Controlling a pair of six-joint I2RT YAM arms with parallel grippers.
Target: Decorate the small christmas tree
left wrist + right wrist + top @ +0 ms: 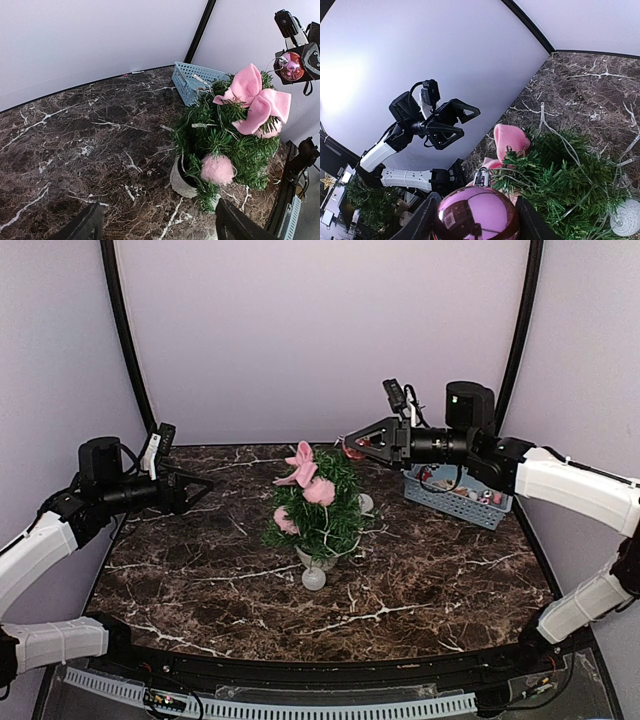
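The right gripper [350, 447] pinches a shiny round pink bauble [476, 212] between its two fingers, the silver cap of the ornament pointing up toward the branches. It hangs at the top of the small bushy dark-green christmas tree [330, 515], on the side facing the far right corner of the table. The bauble is just beside the uppermost needles; whether it touches them cannot be told.

The tree stands upright in a little round white pot [179, 181] near the middle of the dark brown marble table [200, 580]. A floppy pink fabric bow [256, 102] sits at its tip, a fluffy pink pom-pom [216, 169] is tucked lower in the branches, and a thin pale wire [197, 125] runs through the needles. A small clear ball [314, 578] hangs from the tree just in front of the pot, on the near side.

A light-blue perforated plastic basket [452, 502] rests by the far right corner, under the right arm.

The left gripper [203, 488] hovers over the left edge of the table, fingers spread wide and holding nothing, pointed at the tree and well apart from it.
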